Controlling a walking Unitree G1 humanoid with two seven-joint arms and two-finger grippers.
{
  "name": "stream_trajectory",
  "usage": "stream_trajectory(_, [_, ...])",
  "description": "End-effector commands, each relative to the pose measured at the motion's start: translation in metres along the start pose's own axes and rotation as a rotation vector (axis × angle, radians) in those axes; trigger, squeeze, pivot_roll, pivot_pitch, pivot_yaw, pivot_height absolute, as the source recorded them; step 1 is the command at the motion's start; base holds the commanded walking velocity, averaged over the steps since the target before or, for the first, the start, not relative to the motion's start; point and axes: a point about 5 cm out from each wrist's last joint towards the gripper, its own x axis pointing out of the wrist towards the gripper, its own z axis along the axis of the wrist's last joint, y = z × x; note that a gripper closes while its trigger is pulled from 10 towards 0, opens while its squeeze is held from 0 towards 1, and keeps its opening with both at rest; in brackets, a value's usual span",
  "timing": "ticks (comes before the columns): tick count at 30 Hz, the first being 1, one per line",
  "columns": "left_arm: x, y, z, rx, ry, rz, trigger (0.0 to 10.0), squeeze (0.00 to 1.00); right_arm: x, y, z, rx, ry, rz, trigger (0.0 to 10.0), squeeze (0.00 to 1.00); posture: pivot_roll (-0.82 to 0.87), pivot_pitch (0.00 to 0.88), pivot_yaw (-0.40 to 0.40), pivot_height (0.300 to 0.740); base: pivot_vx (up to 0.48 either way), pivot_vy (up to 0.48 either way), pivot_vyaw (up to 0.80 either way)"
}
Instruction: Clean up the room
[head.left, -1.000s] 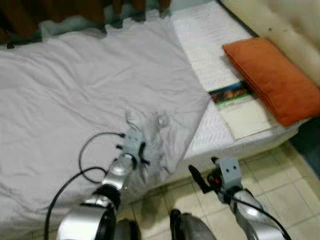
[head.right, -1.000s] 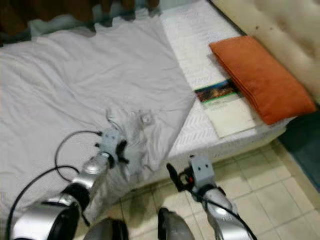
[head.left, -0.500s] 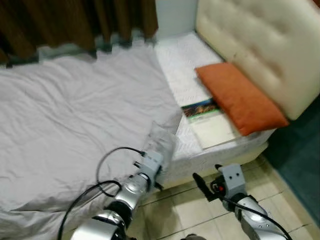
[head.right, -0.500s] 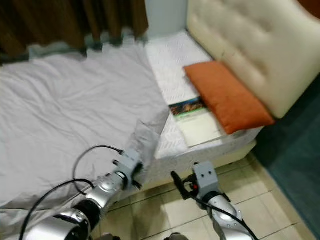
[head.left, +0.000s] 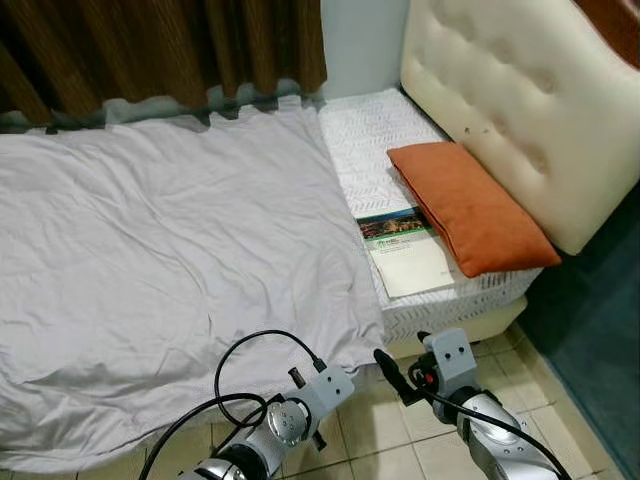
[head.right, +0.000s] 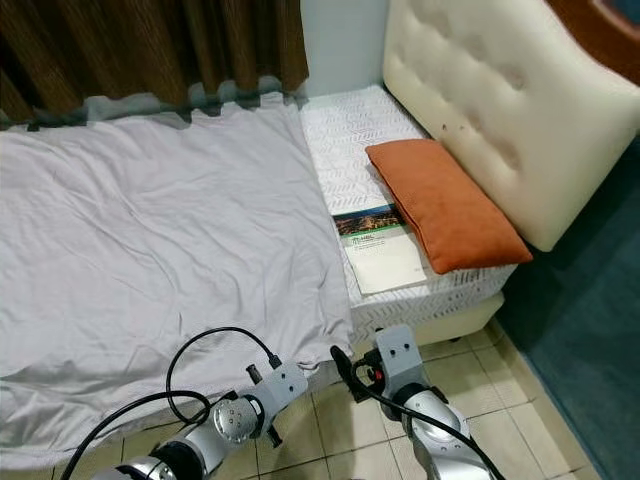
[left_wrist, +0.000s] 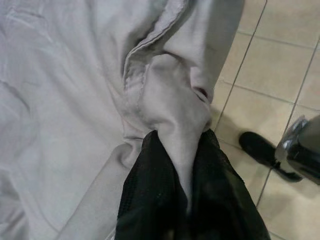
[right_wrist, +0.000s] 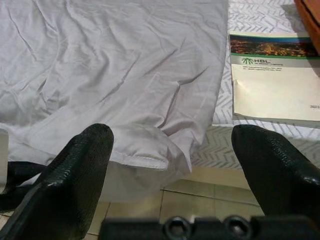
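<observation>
And here's the bed: the grey sheet (head.left: 170, 250) lies spread across most of the mattress (head.left: 375, 140), reaching from the brown curtains (head.left: 150, 45) down to the near edge, where its corner hangs over the side just above the tiled floor (head.left: 390, 440). Down low on the left, the left gripper (left_wrist: 185, 165) is pinched tight on that corner of the sheet, a bunched fold squeezed between its black fingers (left_wrist: 150, 185). A black cable (head.left: 250, 350) loops up from the left arm against the cloth.

Moving right, the right gripper (right_wrist: 172, 150) hangs over the floor beside the bed edge, fingers spread wide and holding nothing. Beyond it, a booklet (head.left: 405, 250) lies on the bare patterned mattress, its far edge touching an orange pillow (head.left: 470, 205) that rests against the cream padded headboard (head.left: 500, 90). No containers here.

A second ago the sheet's corner was crumpled up on the bed under the left gripper; now it's drawn down over the edge and the sheet lies flatter. The camera has pulled back too.
</observation>
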Motion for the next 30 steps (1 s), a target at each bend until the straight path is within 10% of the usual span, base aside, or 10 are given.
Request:
stream_trajectory(1, [0.004, -0.011, 0.014, -0.086, -0.040, -0.029, 10.0, 0.00, 0.000, 0.003, -0.005, -0.006, 0.020, 0.015, 10.0, 0.00, -0.23, 0.147, 0.011, 0.740, 0.000, 0.000, 0.00])
stream_trajectory(3, [0.005, -0.011, 0.019, -0.116, -0.056, -0.030, 10.0, 0.00, 0.000, 0.003, -0.005, -0.008, 0.021, 0.016, 10.0, 0.00, -0.23, 0.147, 0.011, 0.740, 0.000, 0.000, 0.00])
stream_trajectory(4, [0.006, -0.010, 0.029, -0.181, -0.096, -0.021, 10.0, 1.00, 0.000, 0.003, -0.005, -0.013, 0.016, 0.015, 10.0, 0.00, -0.23, 0.147, 0.012, 0.740, 0.000, 0.000, 0.00])
stream_trajectory(12, [0.001, 0.025, 0.065, -0.432, -0.350, 0.095, 10.0, 1.00, -0.001, -0.003, 0.003, 0.013, -0.057, -0.045, 10.0, 0.00, -0.21, 0.120, 0.042, 0.740, 0.000, 0.000, 0.00])
stream_trajectory(22, [-0.084, 0.079, -0.029, -0.620, -0.443, 0.509, 10.0, 1.00, -0.007, -0.025, 0.014, 0.059, -0.156, -0.203, 10.0, 0.00, -0.04, 0.000, 0.027, 0.740, 0.000, 0.000, 0.00])
stream_trajectory(27, [-0.081, 0.083, -0.037, -0.669, -0.412, 0.560, 10.0, 1.00, 0.001, -0.034, 0.019, 0.106, -0.177, -0.225, 10.0, 0.00, -0.03, 0.000, 0.009, 0.740, 0.000, 0.000, -0.62])
stream_trajectory(28, [-0.077, 0.085, -0.030, -0.691, -0.441, 0.553, 10.0, 0.00, 0.005, -0.036, 0.020, 0.105, -0.185, -0.230, 10.0, 0.00, -0.02, 0.000, 0.003, 0.740, 0.000, 0.000, -0.77])
stream_trajectory(30, [-0.080, 0.091, -0.017, -0.663, -0.472, 0.580, 10.0, 0.00, 0.007, -0.043, 0.022, 0.100, -0.214, -0.263, 10.0, 0.00, -0.03, 0.000, 0.019, 0.740, 0.000, 0.000, -0.77])
